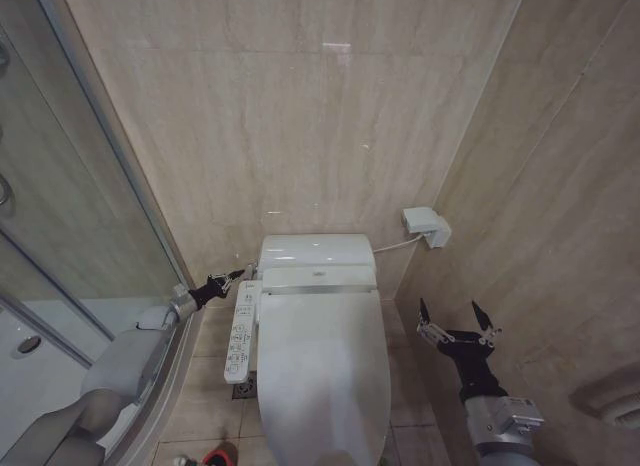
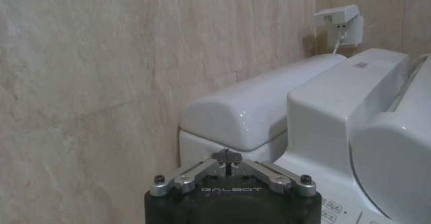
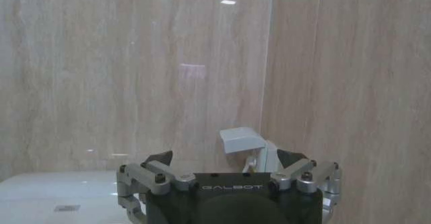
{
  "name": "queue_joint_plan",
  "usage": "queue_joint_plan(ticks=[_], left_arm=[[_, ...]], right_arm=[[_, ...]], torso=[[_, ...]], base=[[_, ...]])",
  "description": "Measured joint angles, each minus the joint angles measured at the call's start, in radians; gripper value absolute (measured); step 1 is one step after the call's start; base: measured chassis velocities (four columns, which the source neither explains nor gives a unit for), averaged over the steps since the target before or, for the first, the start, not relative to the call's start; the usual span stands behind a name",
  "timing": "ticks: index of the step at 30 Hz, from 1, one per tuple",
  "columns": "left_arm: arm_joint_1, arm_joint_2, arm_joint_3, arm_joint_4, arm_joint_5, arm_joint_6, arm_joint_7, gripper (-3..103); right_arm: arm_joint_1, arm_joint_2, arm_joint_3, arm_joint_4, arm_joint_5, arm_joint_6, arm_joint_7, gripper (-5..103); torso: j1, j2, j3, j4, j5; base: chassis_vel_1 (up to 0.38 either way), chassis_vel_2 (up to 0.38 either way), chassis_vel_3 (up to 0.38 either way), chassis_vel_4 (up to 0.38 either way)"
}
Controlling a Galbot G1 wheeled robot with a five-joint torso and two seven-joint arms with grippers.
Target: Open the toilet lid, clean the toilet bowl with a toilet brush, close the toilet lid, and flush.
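Lid (image 1: 322, 371) down flat over the bowl, which sits against the back wall with the tank (image 1: 316, 251) behind it. Side control panel (image 1: 240, 334) runs along the bowl's left edge. Brush holder (image 1: 219, 455), red, on the floor at the frame's lower edge, left of the bowl; the brush itself is too cut off to make out.

Left gripper (image 1: 236, 277) reaches in beside the tank's left end, just above the panel's rear; fingers pinched together, holding nothing. In its wrist view the closed tips (image 2: 229, 157) point at the tank's side, close but apparently not touching.

Right gripper (image 1: 456, 320) hovers right of the bowl near the side wall, fingers spread wide, empty. Wall socket box (image 1: 427, 226) with its cord sits beyond it.

Step in hand, as I judge it: the flush, or else the very start, since the lid is shut. If flushing, press with the closed tips squarely on the button or lever, short firm push, avoid brushing the panel keys. If opening, hook under the lid's front edge, not the seat ring, and swing it up slowly to rest on the tank.
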Motion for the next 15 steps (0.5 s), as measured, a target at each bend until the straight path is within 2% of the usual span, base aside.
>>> queue_joint_plan(ticks=[9,15], left_arm=[[0.011,0.018,-0.004,-0.007,-0.012,-0.003,0.02,0],[0.013,0.017,-0.003,-0.007,-0.038,-0.005,0.069,0]], right_arm=[[0.0,0.0,0.0,0.0,0.0,0.0,0.0,100],[0.0,0.0,0.0,0.0,0.0,0.0,0.0,100]], torso=[[0.0,0.0,0.0,0.0002,0.0],[0.001,0.0,0.0,-0.0002,-0.0002]], base=[[-0.028,0.036,0.029,-0.029],[-0.067,0.068,0.062,-0.071]])
